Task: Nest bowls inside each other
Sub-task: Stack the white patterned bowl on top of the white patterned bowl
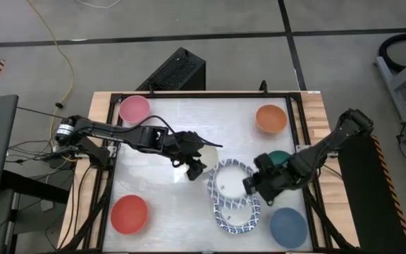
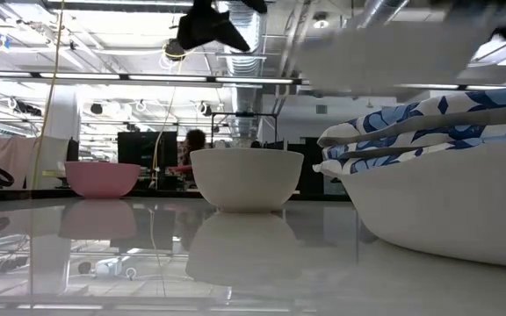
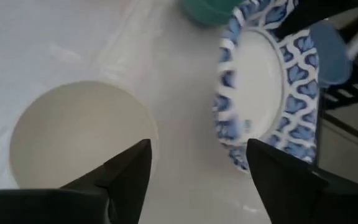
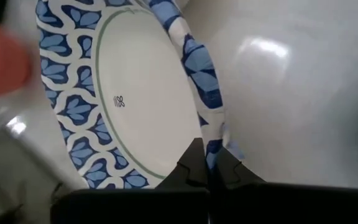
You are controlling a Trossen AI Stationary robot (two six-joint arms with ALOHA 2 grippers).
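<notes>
The right gripper (image 4: 209,167) pinches the rim of a blue-patterned bowl (image 4: 135,93) held above the stack of patterned bowls (image 1: 235,212) near the tabletop's front edge, while the left gripper (image 3: 194,171) hangs wide open just beside the cream bowl (image 3: 73,134) at mid-table.

Left arm reaches from the table's left edge toward the centre, forearm nearly level across the surface; left gripper (image 1: 197,169) points downward with its two dark fingers (image 3: 129,171) spread well apart. Right arm extends from the right edge, bent at the elbow and angled inward and forward; right gripper (image 1: 248,186) has its fingers (image 4: 194,165) pinched together on the rim of a blue-patterned bowl (image 4: 129,99).
</notes>
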